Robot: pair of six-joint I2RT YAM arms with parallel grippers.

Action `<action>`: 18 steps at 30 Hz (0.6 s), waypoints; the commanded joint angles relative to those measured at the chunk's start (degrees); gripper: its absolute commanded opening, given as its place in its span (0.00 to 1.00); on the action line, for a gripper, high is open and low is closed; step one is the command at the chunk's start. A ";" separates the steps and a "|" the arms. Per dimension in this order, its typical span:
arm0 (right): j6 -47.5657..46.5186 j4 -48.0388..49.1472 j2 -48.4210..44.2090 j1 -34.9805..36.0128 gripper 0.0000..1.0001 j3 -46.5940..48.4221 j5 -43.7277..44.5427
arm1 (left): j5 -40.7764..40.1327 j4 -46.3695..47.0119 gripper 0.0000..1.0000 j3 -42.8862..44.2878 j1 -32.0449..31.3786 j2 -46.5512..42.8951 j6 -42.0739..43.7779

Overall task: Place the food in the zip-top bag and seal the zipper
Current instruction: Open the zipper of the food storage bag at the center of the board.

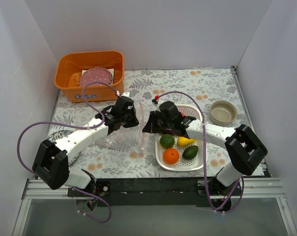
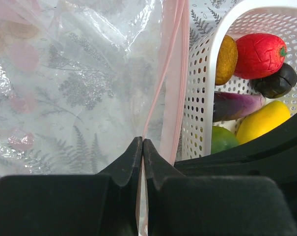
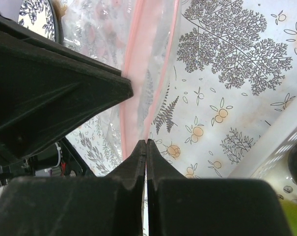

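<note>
The clear zip-top bag (image 1: 124, 140) hangs between my two grippers, left of the white basket. My left gripper (image 1: 136, 118) is shut on its pink zipper (image 2: 175, 73); the left wrist view shows the jaws (image 2: 142, 140) pinching one strip of the mouth. My right gripper (image 1: 147, 125) is shut on the zipper (image 3: 138, 64) too, its jaws (image 3: 146, 141) closed on the strip's edge. The food lies in the basket: a lime (image 1: 167, 141), an orange (image 1: 171, 156), a yellow mango (image 2: 263, 120), a red apple (image 2: 258, 55), a dark eggplant (image 2: 278, 81) and a brown piece (image 2: 227, 59). I see no food in the bag (image 2: 79, 83).
The white perforated basket (image 1: 160, 160) stands right of the bag, under my right arm. An orange bin (image 1: 65, 81) with a pink speckled plate (image 1: 95, 77) is at the back left. A beige bowl (image 1: 223, 112) sits at the right. A patterned plate (image 1: 57, 140) lies under my left arm.
</note>
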 commanded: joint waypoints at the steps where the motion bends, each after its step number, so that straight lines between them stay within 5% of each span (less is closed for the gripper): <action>1: 0.35 -1.33 0.59 -0.31 0.01 2.55 1.64 | -2.30 -5.16 0.00 4.35 -0.25 -3.72 0.00; 18: -2.37 -15.05 8.94 -0.75 0.01 11.43 9.64 | -10.65 -23.02 0.00 12.54 1.77 -7.85 -0.09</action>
